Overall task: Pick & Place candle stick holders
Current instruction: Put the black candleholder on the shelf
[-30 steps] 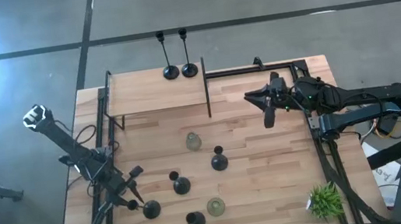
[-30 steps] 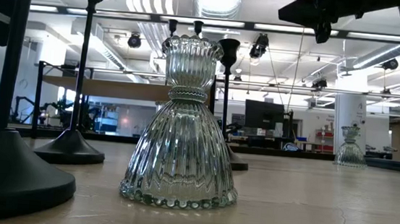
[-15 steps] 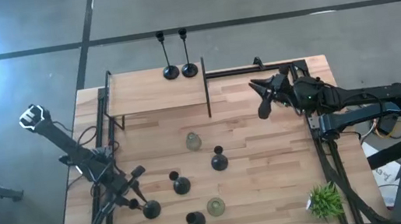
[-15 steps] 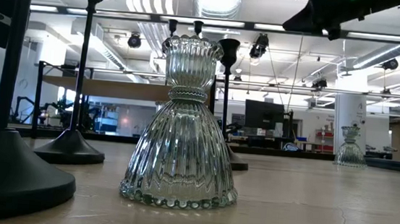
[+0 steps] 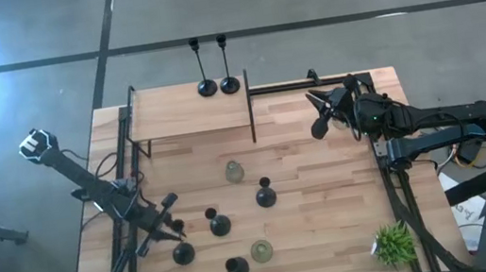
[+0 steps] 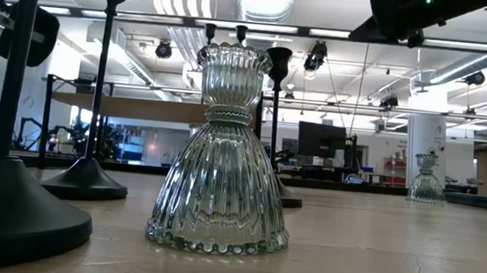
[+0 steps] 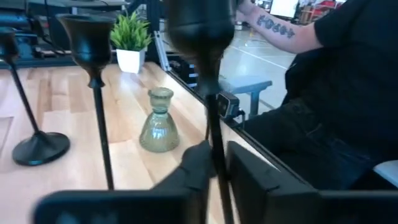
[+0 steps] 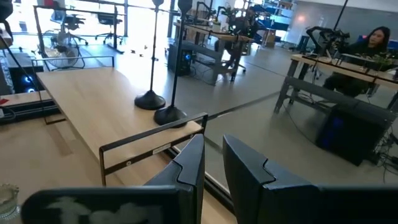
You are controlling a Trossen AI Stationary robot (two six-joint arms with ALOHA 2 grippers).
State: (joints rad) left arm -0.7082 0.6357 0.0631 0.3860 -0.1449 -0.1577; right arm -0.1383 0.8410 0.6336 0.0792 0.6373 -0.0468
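On the table (image 5: 330,210), my left gripper (image 5: 176,229) is shut on a tall black candle stick holder (image 5: 183,253) near the near left corner. Three more black holders (image 5: 220,223) (image 5: 266,195) (image 5: 236,269) and two glass ones (image 5: 234,171) (image 5: 261,250) stand on their bases mid-table. Two tall black holders (image 5: 207,87) (image 5: 229,84) stand on the raised shelf at the far edge. My right gripper (image 5: 318,114) hovers above the far right, narrowly open with nothing between its fingers (image 8: 193,162). My left gripper pinches the holder's thin stem (image 7: 216,134) between its two fingers, below the cup (image 7: 199,25). The fingers (image 7: 194,169) come about level from the table's left and lie across the stem. The holder stands upright, its round base (image 6: 7,209) on the table.
A green plant (image 5: 393,243) in a white pot stands at the near right corner. A black rail (image 5: 312,81) runs along the far right and a post (image 5: 251,116) edges the shelf. A person in dark clothes (image 7: 336,106) sits beyond the near edge.
My left gripper has gone a little toward the table's middle, onto the tall black holder, and has shut on its stem; the holder has stayed upright on the table. My right gripper has moved a little and has rolled and swung toward the far edge.
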